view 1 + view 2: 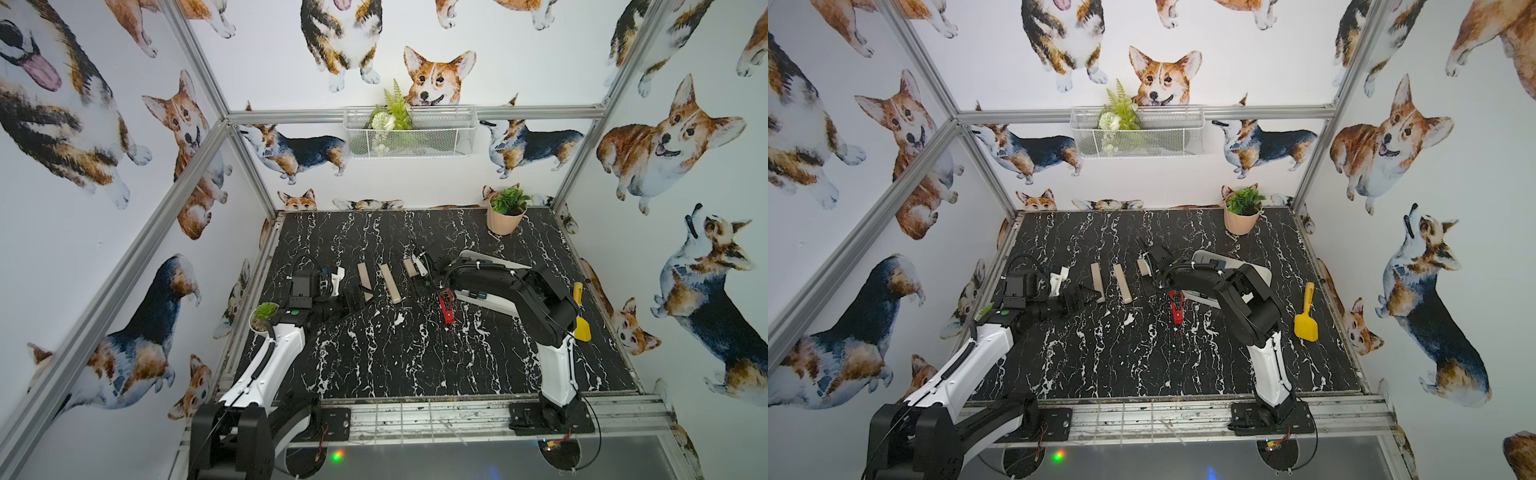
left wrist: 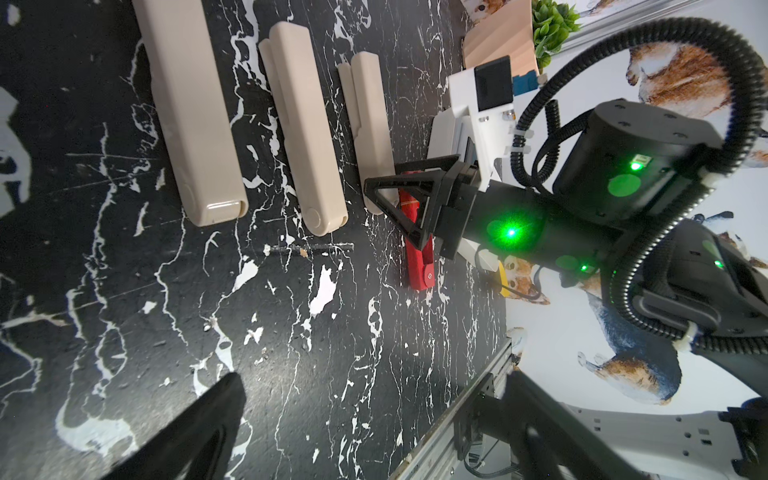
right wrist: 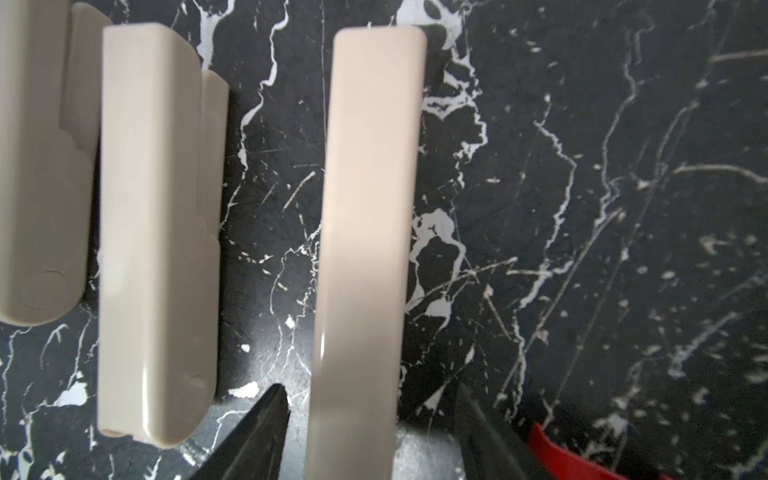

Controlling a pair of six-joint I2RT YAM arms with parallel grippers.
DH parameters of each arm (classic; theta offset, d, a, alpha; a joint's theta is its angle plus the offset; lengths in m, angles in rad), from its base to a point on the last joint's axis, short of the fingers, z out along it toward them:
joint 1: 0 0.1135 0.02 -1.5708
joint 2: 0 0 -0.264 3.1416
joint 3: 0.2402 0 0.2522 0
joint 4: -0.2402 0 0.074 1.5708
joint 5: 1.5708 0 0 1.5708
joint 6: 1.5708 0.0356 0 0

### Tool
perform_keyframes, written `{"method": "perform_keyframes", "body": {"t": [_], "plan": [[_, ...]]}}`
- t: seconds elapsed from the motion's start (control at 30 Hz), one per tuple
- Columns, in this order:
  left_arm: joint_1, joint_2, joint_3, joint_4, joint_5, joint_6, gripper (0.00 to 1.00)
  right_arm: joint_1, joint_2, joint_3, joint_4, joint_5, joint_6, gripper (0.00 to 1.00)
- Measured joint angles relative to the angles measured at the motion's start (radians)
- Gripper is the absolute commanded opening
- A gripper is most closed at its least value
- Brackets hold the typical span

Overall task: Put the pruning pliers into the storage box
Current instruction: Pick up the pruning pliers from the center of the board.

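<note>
Three beige pruning pliers lie side by side on the black marble table (image 1: 374, 353): a left one (image 1: 365, 280), a middle one (image 1: 390, 284) and a right one (image 1: 409, 266). My right gripper (image 3: 370, 388) is open and straddles the near end of the right beige one (image 3: 365, 208), with a gap on each side. Red pruning pliers (image 1: 446, 305) lie just beside it. The white storage box (image 1: 498, 259) sits under the right arm, mostly hidden. My left gripper (image 2: 374, 376) hangs wide open and empty near the left beige one (image 2: 195, 116).
A pink plant pot (image 1: 505, 214) stands at the back right and a small white plant pot (image 1: 262, 318) at the left edge. A yellow scoop (image 1: 1306, 320) lies right of the right arm. A wire basket (image 1: 409, 131) hangs on the back wall.
</note>
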Motion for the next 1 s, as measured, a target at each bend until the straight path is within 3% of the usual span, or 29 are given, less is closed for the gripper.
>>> {"method": "perform_keyframes", "body": {"t": [0.17,0.53,0.83,1.0], "plan": [[0.001,0.000,0.000,0.000,0.002,0.000,1.00,0.000,0.020,0.028,-0.012,0.015,-0.005,0.64],[0.004,0.002,0.000,0.000,0.009,0.000,1.00,0.000,0.040,0.050,-0.031,0.030,-0.019,0.50],[0.007,0.006,0.000,0.000,0.018,0.000,1.00,0.000,0.047,0.063,-0.037,0.030,-0.020,0.28],[0.008,0.006,0.000,0.000,0.019,0.000,1.00,0.000,0.043,0.062,-0.039,0.037,-0.019,0.22]]}}
